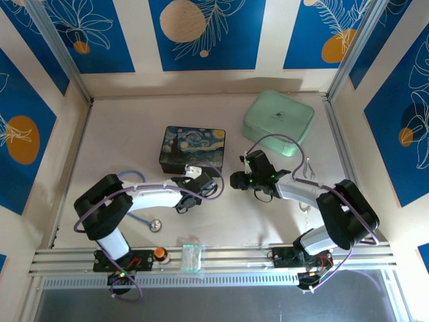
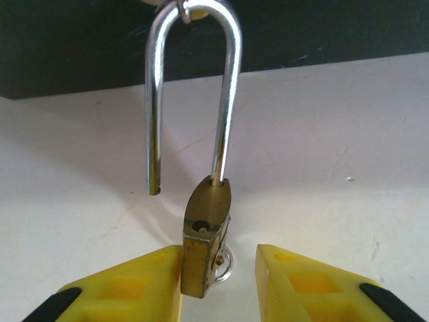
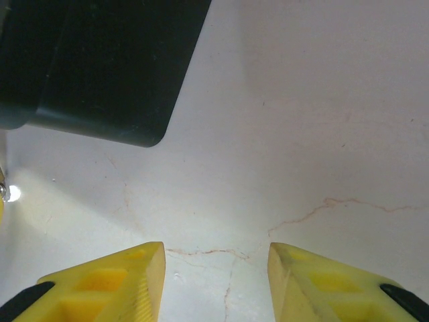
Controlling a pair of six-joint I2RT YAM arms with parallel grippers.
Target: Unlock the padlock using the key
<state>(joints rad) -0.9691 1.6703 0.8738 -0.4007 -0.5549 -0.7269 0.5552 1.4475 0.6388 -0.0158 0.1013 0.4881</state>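
- First, left tool (image 2: 220, 258) released, gaping around the padlock (image 2: 204, 235); body touches its 9 o'clock finger (image 2: 134, 288) only, shackle sprung open.
- Beside it, right tool (image 3: 216, 247) released over the counter (image 3: 322, 100).
- At 12 o'clock, painted tin (image 1: 193, 149), lid shut; at 1 o'clock, mint case (image 1: 278, 121), shut.

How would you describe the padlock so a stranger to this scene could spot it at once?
Find the dark blue painted tin in the middle of the table, then its near edge, by the left pincer. There sits the padlock: a tiny brass block with a tall silver U-shaped shackle, one leg free. That silver loop sets it apart from the yellow fingers flanking it.
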